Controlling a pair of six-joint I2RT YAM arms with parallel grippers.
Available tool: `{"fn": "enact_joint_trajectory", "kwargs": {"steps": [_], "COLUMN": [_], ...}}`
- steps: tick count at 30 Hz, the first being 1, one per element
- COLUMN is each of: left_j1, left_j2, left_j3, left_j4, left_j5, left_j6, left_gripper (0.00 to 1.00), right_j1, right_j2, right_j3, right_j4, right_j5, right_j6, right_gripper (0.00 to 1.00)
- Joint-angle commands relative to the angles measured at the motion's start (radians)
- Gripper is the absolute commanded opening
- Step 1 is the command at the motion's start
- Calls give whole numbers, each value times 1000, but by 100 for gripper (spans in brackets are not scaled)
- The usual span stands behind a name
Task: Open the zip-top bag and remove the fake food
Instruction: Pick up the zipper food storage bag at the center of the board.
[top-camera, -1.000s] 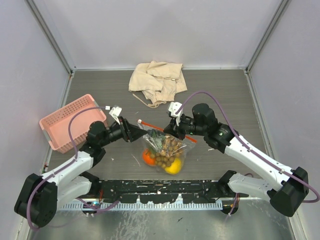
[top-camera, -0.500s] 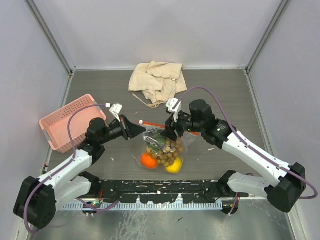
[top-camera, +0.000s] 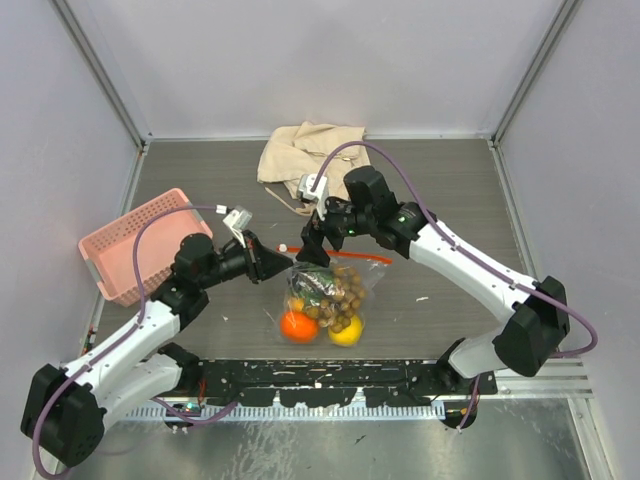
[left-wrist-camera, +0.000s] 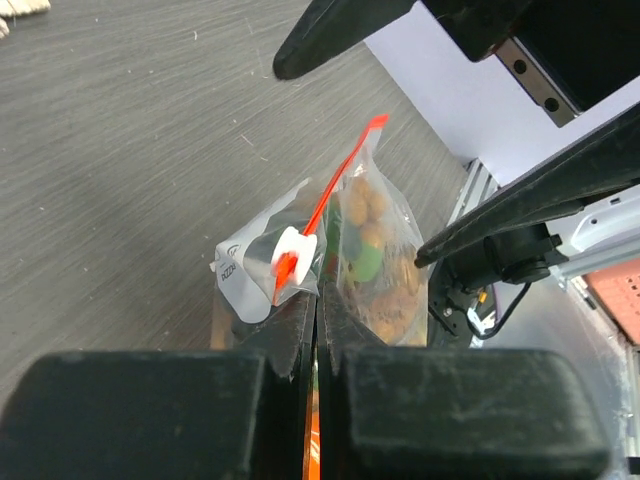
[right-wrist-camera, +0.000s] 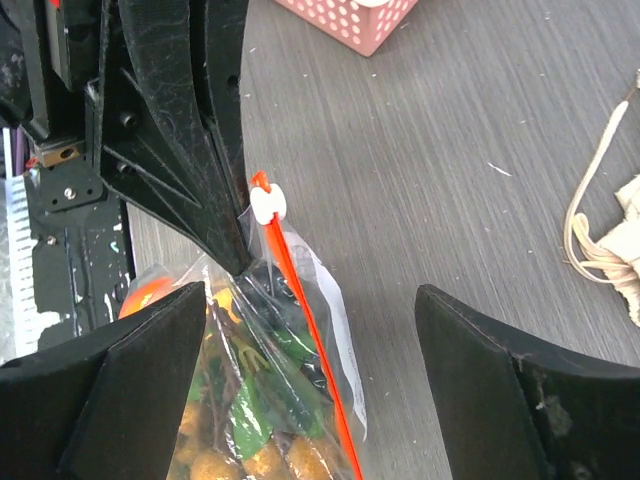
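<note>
Right now the left gripper (top-camera: 282, 268) is pinching the zip-top bag (top-camera: 370, 282) at its corner by the white slider (left-wrist-camera: 292, 245), mid-table, while the right gripper (top-camera: 312, 243) is hovering spread wide above it, fake food (top-camera: 338, 296) sitting inside.

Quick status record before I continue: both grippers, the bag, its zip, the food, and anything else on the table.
left gripper: shut, pinching the top corner of the zip-top bag beside the white slider
right gripper: open, holding nothing, above the zip strip
zip: slider at the left gripper's end; sealed or not, cannot tell
fake food: inside the bag, orange and lemon lowest
elsewhere: pink basket on the left, beige cloth at the far edge
</note>
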Motion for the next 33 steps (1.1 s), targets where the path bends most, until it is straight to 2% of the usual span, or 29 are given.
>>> {"fn": "enact_joint_trajectory", "kwargs": {"steps": [1, 8, 22, 24, 30, 33], "left_j1": [-11, -11, -13, -12, -13, -13], "left_j2": [-28, -36, -41, -44, -52, -61], "left_j3": [81, 116, 163, 166, 173, 173], "left_j4": [-27, -69, -110, -107, -110, -111], "left_j5": [12, 49, 100, 105, 88, 67], "left_j6": [115, 192, 216, 211, 199, 178], "left_gripper": [0, 0, 0, 0, 0, 0], "right_j1": [-9, -36, -80, -80, -80, -80], "right_j2": [-12, 7, 92, 96, 74, 47], "right_j3": [58, 25, 58, 58, 46, 31], "right_j4": [-44, -47, -41, -38, -30, -15], "right_j5": [-124, -224, -341, -353, -356, -348], "right_j6": [-107, -170, -139, -134, -127, -122], "right_gripper": [90, 88, 65, 57, 13, 3]}}
